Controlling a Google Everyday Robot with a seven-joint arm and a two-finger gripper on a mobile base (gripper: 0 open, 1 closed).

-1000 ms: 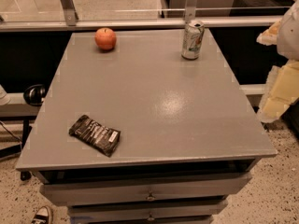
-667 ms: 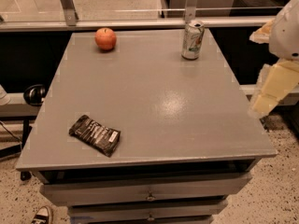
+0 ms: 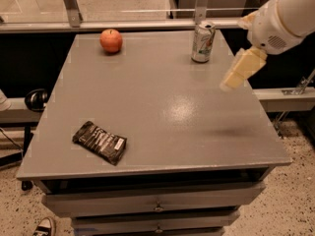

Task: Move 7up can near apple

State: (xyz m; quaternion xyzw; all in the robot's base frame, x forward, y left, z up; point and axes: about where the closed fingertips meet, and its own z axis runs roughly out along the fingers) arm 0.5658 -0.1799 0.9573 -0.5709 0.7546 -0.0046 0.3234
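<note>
Looking down at a grey table [image 3: 147,107] with drawers [image 3: 157,205] under its near edge, seen from the near side. On the speckled floor at the near left corner, the toe of a sneaker [image 3: 44,226] shows.

A flat black snack packet [image 3: 100,142] lies on the near left part of the tabletop, angled, with nothing close to it. The middle of the table is bare and shows a soft patch of reflected light.

On the right, about halfway back, the gripper [image 3: 235,77] hangs in the air over the table's right edge. It is pale yellow and points down and to the left from a white arm [image 3: 288,16] that comes in from the far right corner. It is open, and it holds nothing. A faint dark shadow lies on the tabletop nearer than the gripper.

Beyond the gripper and just to its left, the 7up can [image 3: 203,42] stands upright on the far right part of the table, silver-white with green markings. The gripper is near the can but not touching it.

The apple [image 3: 111,40], round and red-orange, sits on the far left part of the table, about level with the can and well apart from it.

Behind the table runs a pale rail [image 3: 123,26] with upright metal posts.
</note>
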